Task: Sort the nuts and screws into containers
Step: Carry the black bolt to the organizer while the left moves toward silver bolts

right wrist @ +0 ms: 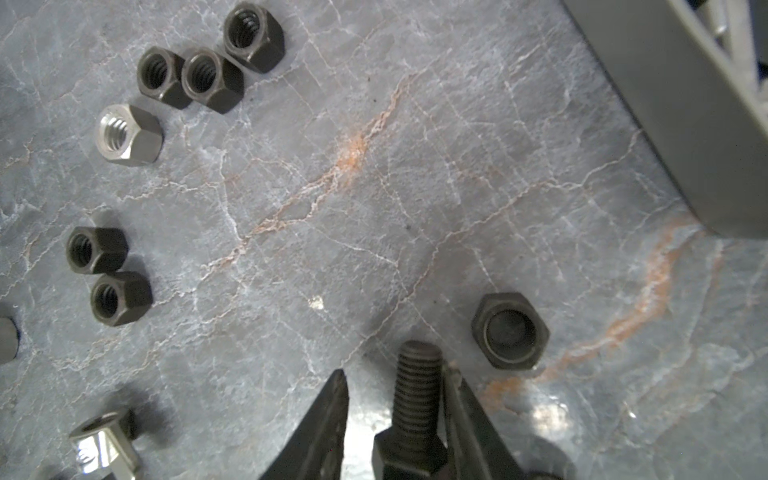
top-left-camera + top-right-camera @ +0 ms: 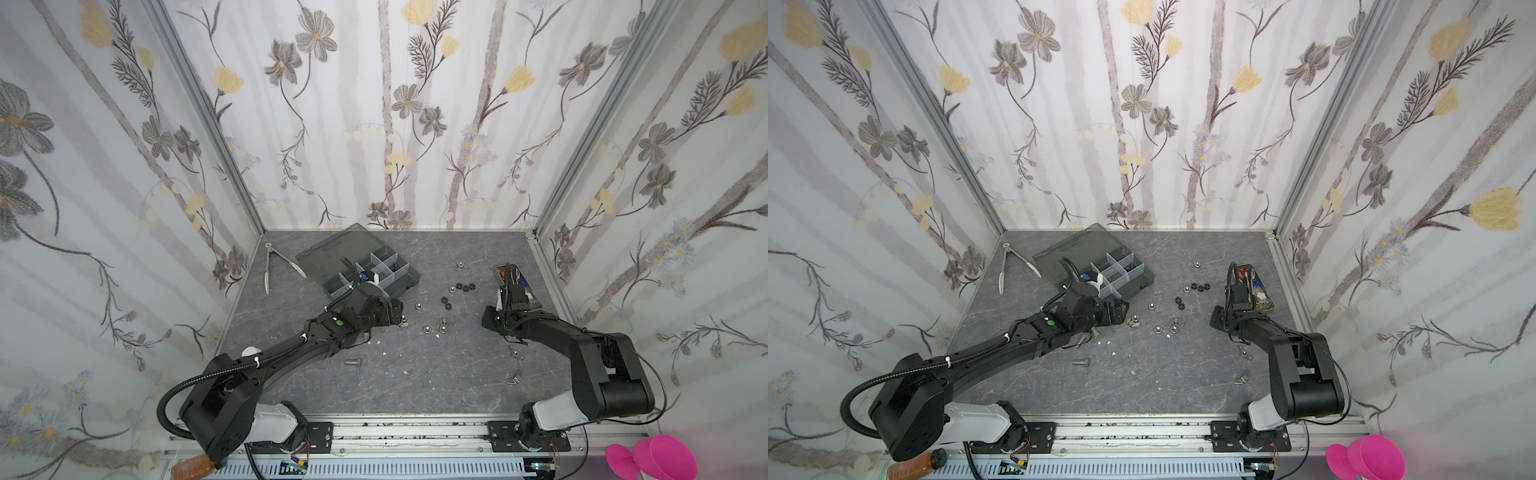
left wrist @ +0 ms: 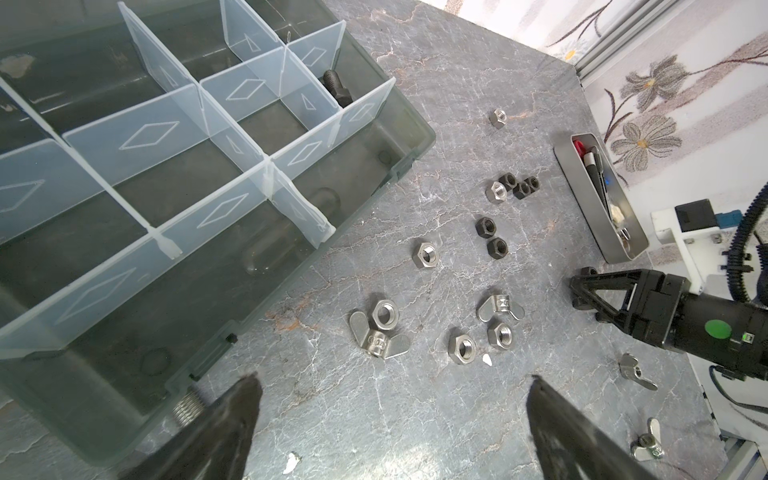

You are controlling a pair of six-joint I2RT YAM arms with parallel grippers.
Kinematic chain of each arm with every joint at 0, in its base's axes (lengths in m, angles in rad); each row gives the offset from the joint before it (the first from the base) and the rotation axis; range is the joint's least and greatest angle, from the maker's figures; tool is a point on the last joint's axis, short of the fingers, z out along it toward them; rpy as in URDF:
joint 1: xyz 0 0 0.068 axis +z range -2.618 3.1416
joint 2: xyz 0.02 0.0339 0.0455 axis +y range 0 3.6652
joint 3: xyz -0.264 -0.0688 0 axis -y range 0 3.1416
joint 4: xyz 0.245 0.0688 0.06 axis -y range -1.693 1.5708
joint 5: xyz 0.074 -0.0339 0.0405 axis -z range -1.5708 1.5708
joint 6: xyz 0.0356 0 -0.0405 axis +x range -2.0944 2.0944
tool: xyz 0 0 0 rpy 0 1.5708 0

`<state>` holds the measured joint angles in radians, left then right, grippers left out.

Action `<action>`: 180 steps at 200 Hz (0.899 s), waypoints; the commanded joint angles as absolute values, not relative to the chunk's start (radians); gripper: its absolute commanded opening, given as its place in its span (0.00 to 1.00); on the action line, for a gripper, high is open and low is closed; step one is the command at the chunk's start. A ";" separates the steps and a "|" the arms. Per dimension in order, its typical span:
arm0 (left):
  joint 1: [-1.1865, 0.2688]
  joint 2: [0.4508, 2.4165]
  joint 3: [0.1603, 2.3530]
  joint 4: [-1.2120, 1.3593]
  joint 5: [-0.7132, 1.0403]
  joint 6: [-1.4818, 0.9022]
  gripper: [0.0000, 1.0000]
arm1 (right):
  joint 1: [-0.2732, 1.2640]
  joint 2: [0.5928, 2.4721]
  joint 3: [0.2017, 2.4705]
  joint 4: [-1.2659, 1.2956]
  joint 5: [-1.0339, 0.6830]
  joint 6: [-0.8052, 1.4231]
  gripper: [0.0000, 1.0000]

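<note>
My right gripper (image 1: pixel 392 378) straddles a black screw (image 1: pixel 417 395) lying on the table; one finger touches it, the other stands a gap away, so the jaws are open. A black hex piece (image 1: pixel 510 330) sits just beside it. My left gripper (image 3: pixel 392 382) is wide open and empty over bare table, by the near corner of the smoky-grey box of containers (image 2: pixel 399 283) (image 3: pixel 365 178). One compartment holds a black screw (image 3: pixel 336 89). Several black nuts (image 2: pixel 461 286) (image 1: pixel 199 70) and silver nuts (image 3: pixel 426 255) (image 1: pixel 129 135) are scattered between the arms. A silver screw (image 2: pixel 353 362) lies nearer the front.
Silver wing nuts (image 3: pixel 378 340) (image 3: pixel 500 305) lie among the hex nuts, and others (image 3: pixel 636 370) near the right arm. A narrow metal tool tray (image 3: pixel 598 216) stands at the right wall behind my right wrist. Long tongs (image 2: pixel 270 266) lie at the back left.
</note>
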<state>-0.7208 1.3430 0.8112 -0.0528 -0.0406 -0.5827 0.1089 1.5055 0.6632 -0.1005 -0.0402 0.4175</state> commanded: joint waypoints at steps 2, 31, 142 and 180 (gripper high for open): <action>-0.721 1.354 0.809 -0.026 -0.046 -0.588 1.00 | 0.109 1.520 0.675 -0.112 -0.005 0.420 0.39; -0.721 1.366 0.814 -0.026 -0.046 -0.587 1.00 | 0.109 1.535 0.675 -0.110 -0.002 0.419 0.37; -0.721 1.368 0.816 -0.038 -0.051 -0.589 1.00 | 0.115 1.560 0.691 -0.116 -0.003 0.403 0.07; -0.721 1.365 0.813 -0.041 -0.058 -0.589 1.00 | 0.119 1.540 0.695 -0.115 -0.027 0.401 0.02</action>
